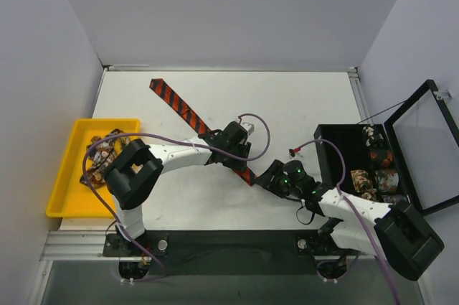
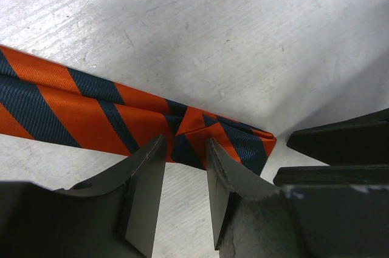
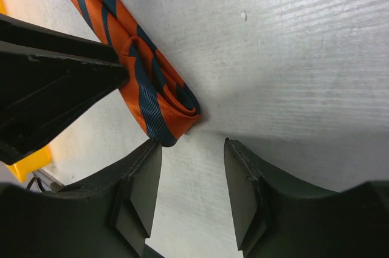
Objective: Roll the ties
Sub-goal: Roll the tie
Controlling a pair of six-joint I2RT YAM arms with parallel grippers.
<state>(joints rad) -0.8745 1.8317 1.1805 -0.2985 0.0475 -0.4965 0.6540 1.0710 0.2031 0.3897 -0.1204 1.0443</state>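
Observation:
An orange and dark-blue striped tie point(image 1: 183, 109) lies diagonally across the white table. Its near end is folded over into a small loose roll point(image 3: 161, 103), which shows as a doubled end point(image 2: 234, 139) in the left wrist view. My left gripper point(image 2: 185, 142) stands open over the tie just behind that roll, fingertips at the fabric's near edge and folded fabric between them. Facing it from the other side, my right gripper point(image 3: 192, 142) is open too. Its left fingertip point(image 3: 152, 155) is right at the roll's corner. Both grippers point(image 1: 244, 161) point(image 1: 267, 174) meet at the tie's near end.
A yellow tray point(image 1: 61, 201) at the left table edge holds patterned ties point(image 1: 104, 154). A black box point(image 1: 326, 148) at the right holds several rolled ties point(image 1: 376, 165), its glass lid point(image 1: 423, 143) swung open. Purple cables point(image 1: 258, 122) loop over both arms.

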